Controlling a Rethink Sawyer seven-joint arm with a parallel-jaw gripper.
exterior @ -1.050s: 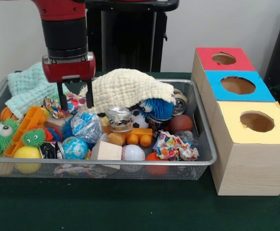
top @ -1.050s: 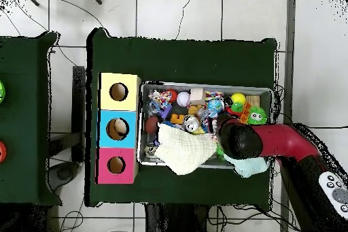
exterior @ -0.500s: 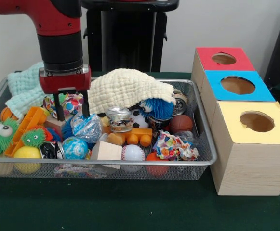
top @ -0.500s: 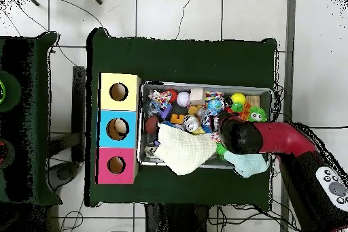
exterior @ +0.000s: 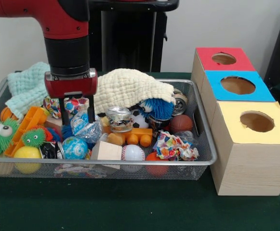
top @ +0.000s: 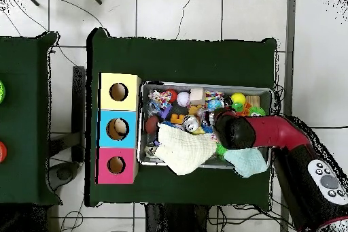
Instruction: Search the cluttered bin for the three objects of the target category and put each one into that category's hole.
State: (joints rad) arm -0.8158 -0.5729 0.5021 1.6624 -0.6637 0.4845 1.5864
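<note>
My gripper (exterior: 77, 116) hangs open over the left middle of the wire mesh bin (exterior: 203, 144). Its two black fingers (exterior: 65, 117) reach down in front of a colourful crumpled paper wad (exterior: 73, 104), just above a blue ball in crinkly clear wrap (exterior: 84, 127). They hold nothing. In the overhead view the red arm's head (top: 233, 128) covers the gripper. Three boxes with round holes stand beside the bin: red (exterior: 224, 58), blue (exterior: 238, 85) and yellow (exterior: 257, 121). A pale object shows inside the blue box's hole (top: 120, 128).
A cream cloth (exterior: 130, 86) and a mint cloth (exterior: 26, 86) drape the bin's back. Around them lie a blue spiky ball (exterior: 159, 107), a tin can (exterior: 119, 118), a baseball (exterior: 133, 153), a globe ball (exterior: 75, 147), green fuzzy toys (exterior: 0, 134) and a wooden block (exterior: 106, 151).
The gripper has dropped lower into the bin and shifted slightly right, still open. In the overhead view the arm's head has moved toward the bin's middle.
</note>
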